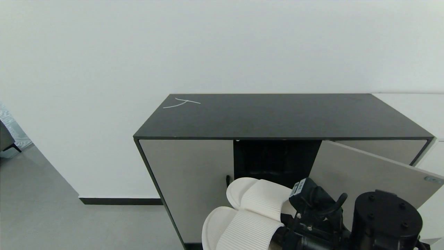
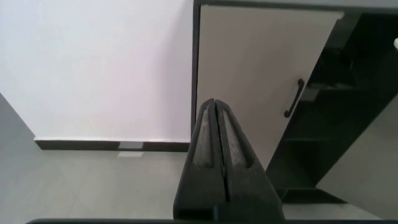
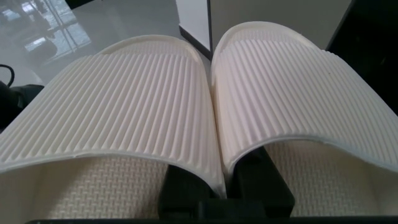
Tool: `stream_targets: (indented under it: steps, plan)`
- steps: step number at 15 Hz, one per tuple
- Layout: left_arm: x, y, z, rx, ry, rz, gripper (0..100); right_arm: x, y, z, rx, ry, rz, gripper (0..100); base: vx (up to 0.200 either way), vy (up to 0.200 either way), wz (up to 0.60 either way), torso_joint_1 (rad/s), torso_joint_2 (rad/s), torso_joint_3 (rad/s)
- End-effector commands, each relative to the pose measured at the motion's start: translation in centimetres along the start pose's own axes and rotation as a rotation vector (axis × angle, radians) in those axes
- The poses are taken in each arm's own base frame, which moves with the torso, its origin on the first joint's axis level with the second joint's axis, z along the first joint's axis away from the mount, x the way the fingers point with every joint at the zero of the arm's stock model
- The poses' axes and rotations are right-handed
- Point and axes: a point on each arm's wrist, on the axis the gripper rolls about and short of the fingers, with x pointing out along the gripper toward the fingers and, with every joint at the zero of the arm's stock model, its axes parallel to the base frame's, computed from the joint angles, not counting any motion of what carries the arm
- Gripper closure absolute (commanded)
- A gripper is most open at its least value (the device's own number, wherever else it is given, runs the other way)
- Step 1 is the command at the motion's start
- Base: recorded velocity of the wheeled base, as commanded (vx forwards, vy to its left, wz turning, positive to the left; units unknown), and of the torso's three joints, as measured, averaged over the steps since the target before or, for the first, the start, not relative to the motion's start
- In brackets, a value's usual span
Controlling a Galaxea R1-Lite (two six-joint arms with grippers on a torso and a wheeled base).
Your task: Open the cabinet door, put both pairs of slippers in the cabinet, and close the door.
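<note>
Right end effector (image 3: 224, 190), lower centre of the right wrist view: fingers closed on the adjoining inner edges of a pair of white ribbed slippers (image 3: 205, 106), held side by side. In the head view the pair appears at lower centre, just before the dark opening (image 1: 277, 159) of the black-topped cabinet (image 1: 277, 118). Its right door (image 1: 364, 170) is swung open and its left door (image 1: 187, 180) is shut. Left end effector (image 2: 215, 112), lower centre of the left wrist view: fingers pressed together, empty, with the left door's handle (image 2: 292, 98) at upper right.

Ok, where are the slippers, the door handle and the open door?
slippers (image 3: 124, 106), right wrist view, ribbed strap
door handle (image 2: 294, 98), left wrist view, middle of bar
open door (image 1: 360, 173), head view, flat pale panel
</note>
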Motion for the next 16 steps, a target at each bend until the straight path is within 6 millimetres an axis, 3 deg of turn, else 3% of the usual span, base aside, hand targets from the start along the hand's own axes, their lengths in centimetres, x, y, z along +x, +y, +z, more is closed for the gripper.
stream_targets:
  steps: [1, 16]
  plan:
    - [0.01, 0.0, 0.0, 0.0, 0.001, 0.001, 100, 0.04, -0.11, 0.01, 0.001, -0.001, -0.004, 100, 0.0, 0.0, 0.0, -0.256, 0.54, 0.29]
    - [0.01, 0.0, 0.0, 0.001, 0.001, -0.001, 100, 1.04, -0.55, -0.63, 0.005, 0.012, -0.024, 100, 0.0, 0.0, 0.0, -0.207, 0.5, 0.288]
